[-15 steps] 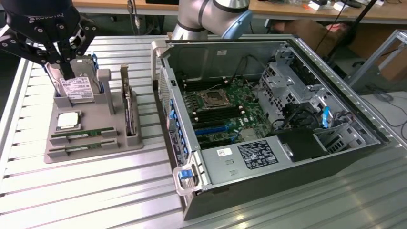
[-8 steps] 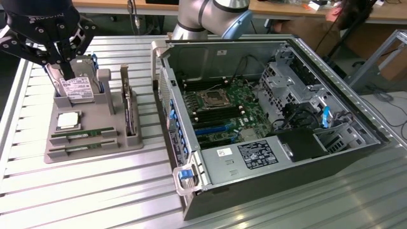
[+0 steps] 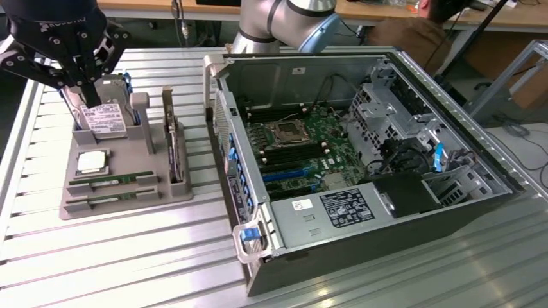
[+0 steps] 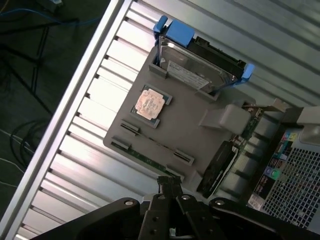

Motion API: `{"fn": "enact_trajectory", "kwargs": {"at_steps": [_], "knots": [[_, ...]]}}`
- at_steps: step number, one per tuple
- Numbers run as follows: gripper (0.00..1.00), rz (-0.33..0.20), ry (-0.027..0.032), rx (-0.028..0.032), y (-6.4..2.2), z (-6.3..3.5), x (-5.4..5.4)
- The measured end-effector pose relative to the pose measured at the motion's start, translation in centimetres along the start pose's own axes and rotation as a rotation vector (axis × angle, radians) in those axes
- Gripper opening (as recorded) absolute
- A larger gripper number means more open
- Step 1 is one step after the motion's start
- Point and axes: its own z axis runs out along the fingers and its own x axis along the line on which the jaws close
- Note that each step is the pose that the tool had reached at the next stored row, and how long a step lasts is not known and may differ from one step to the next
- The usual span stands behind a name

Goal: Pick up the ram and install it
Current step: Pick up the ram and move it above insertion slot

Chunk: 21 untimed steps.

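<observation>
Overhead, the closed, empty pincer (image 3: 91, 101) hangs above two ram sticks (image 3: 112, 178), one processor (image 3: 92, 162) and one hard drive (image 3: 107, 119).

Robotics lab or workshop, rigged for computer assembly work. Bench (image 3: 128, 256) built of ribbed aluminium profile. Jointed industrial robot arm (image 3: 283, 19) standing behind it. Desktop computer case (image 3: 291, 77) lying on side, panel off, motherboard (image 3: 299, 144) exposed. Grey parts fixture (image 3: 137, 157) with moulded slots holding loose components. Wooden desks (image 3: 376, 11) along back. Aluminium frame (image 3: 514, 70) at exterior view's right. Loose cables (image 4: 55, 22) on dark floor beside bench.
</observation>
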Motion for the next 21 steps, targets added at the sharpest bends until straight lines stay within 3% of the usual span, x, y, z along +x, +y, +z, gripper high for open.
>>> {"fn": "enact_trajectory", "kwargs": {"at_steps": [21], "knots": [[0.10, -0.135, 0.0052, -0.0002, 0.00, 0.00, 0.00]]}}
